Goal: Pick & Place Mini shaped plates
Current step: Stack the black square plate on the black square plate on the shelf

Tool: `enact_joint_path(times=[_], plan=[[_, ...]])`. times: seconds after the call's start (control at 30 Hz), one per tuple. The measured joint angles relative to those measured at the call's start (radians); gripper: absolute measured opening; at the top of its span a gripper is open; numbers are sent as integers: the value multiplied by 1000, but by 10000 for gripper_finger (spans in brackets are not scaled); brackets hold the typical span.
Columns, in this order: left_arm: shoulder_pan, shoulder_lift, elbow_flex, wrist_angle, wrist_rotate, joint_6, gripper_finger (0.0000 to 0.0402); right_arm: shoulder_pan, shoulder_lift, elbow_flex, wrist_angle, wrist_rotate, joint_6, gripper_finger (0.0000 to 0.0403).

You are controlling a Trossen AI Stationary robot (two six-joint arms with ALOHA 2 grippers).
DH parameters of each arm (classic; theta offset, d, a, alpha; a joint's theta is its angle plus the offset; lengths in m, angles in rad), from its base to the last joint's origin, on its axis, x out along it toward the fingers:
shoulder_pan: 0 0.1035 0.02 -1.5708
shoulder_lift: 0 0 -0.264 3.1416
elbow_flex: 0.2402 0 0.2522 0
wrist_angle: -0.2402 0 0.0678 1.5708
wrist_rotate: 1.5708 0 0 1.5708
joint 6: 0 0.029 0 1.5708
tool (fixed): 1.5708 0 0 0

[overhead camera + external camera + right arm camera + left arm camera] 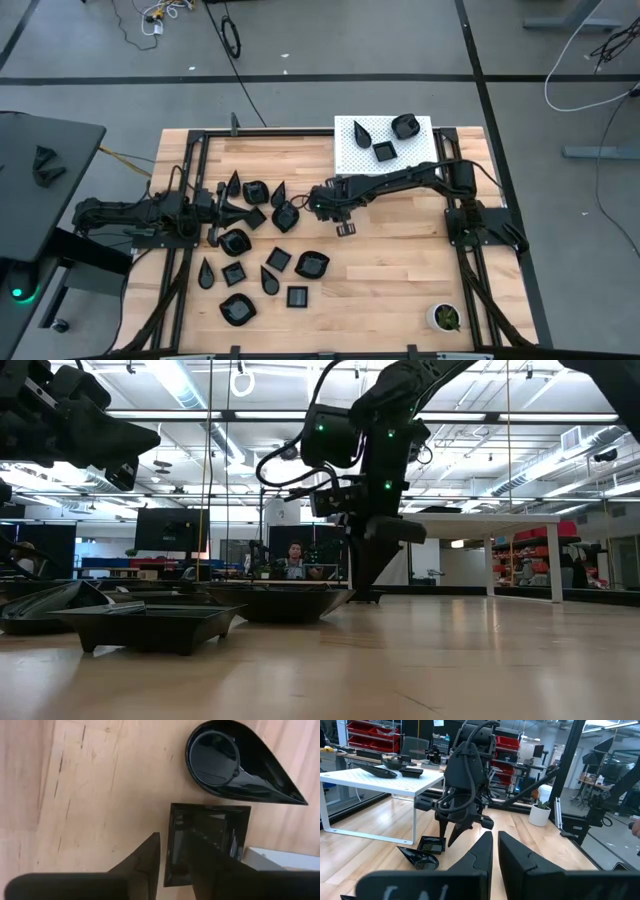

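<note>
Right gripper (172,852) points down over the square plate (207,840) at table centre, fingers parted astride its near rim, grip not confirmed. Teardrop plate (240,762) lies just beside, at 9 o'clock. Left gripper (495,851) waits, fingers nearly closed, empty, at table's 9 o'clock.

Most mini shaped plates (262,255) lie on the worktop (390,265) left of the raised shelf (345,150); three sit on it.

Both arms are built of dark, matte black segments, with black cables looped along the right arm (467,775). Small green lights are seen on its wrist housing. Each gripper is fitted with two tapered black fingers (145,857).
</note>
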State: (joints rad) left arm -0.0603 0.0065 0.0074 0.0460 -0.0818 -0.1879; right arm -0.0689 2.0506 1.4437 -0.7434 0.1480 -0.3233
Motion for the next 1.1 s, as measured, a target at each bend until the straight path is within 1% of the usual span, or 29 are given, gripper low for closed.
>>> enact_joint_path(times=[0.07, 0.33, 0.47, 0.63, 0.83, 0.97, 1.1], plan=[[0, 0, 0, 0, 0, 0, 32, -5, 0, 0, 1, -16, -4, 81], [0, 0, 0, 0, 0, 0, 32, -13, 0, 0, 6, -18, -53, 55], [0, 0, 0, 0, 0, 0, 32, -13, 0, 0, 16, -17, -56, 58], [0, 0, 0, 0, 0, -1, 32, -13, 2, 0, 19, -17, -57, 73], [0, 0, 0, 0, 0, -2, 32, -13, 37, 0, 33, -32, -96, 82], [0, 0, 0, 0, 0, -4, 32, -8, 41, 1, 45, -27, -100, 76], [0, 0, 0, -1, 0, -4, 32, 2, 33, 0, 41, -1, -96, 56]])
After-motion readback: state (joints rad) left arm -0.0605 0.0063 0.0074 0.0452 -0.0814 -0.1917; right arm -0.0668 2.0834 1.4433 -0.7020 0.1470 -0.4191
